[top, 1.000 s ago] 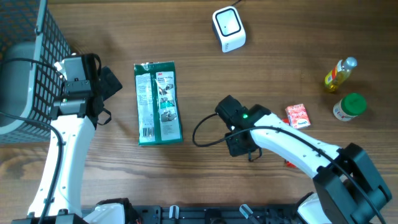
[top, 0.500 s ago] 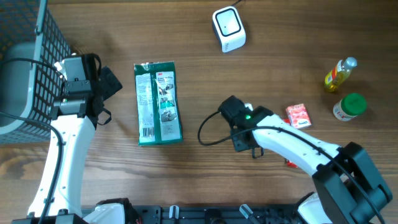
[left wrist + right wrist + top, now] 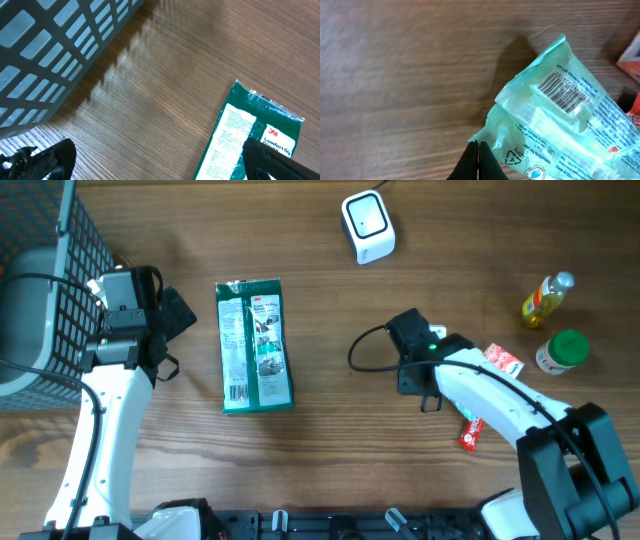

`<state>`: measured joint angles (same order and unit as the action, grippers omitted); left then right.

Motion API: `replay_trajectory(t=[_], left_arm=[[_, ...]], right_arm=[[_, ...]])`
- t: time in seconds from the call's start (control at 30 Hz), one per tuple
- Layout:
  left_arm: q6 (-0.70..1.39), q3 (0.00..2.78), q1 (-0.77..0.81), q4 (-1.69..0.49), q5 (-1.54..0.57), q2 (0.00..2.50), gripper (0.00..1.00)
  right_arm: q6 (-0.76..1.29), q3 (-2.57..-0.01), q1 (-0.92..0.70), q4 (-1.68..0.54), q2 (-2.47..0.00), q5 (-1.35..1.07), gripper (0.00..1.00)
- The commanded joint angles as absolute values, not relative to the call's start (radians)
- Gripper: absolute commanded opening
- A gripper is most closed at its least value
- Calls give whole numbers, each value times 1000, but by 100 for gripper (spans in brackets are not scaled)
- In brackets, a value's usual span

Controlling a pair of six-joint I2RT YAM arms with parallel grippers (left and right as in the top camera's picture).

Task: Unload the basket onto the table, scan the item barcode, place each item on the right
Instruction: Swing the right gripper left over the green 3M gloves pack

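Left wrist: green 3M Comfort packet [image 3: 250,134], right tool [image 3: 476,146] pinching barcoded pouch [image 3: 560,117]

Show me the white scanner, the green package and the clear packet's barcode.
white scanner [image 3: 368,225]: overhead view, top face.
green package [image 3: 255,345]: overhead view, label's middle.
clear packet's barcode [image 3: 563,92]: right wrist view, black bars.

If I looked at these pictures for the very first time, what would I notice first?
Probably the big green packet, lying flat a bit left of the middle in the overhead view. Next, in the right wrist view, the clear bag with a black barcode, pinched at its corner by the right gripper. The little white scanner sits at the far edge.
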<state>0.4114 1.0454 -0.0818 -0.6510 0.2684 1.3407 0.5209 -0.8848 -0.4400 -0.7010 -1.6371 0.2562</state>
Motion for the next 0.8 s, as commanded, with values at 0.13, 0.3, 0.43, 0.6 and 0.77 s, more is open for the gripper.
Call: replay_trajectory(t=[0.13, 0.3, 0.43, 0.6, 0.77], left_arm=[[400, 1054, -88, -651, 282, 1336, 100], [400, 1054, -88, -651, 282, 1336, 100], [400, 1054, -88, -651, 281, 1336, 100], [400, 1054, -88, -651, 282, 1336, 100], [400, 1054, -88, -651, 281, 1336, 100]], right_arm=[[569, -878, -431, -597, -1646, 279, 7], [568, -878, -432, -453, -1646, 55, 38], [569, -878, -442, -297, -1646, -258, 48], [578, -878, -541, -128, -1646, -309, 38], [576, -878, -696, 93, -1646, -252, 36]])
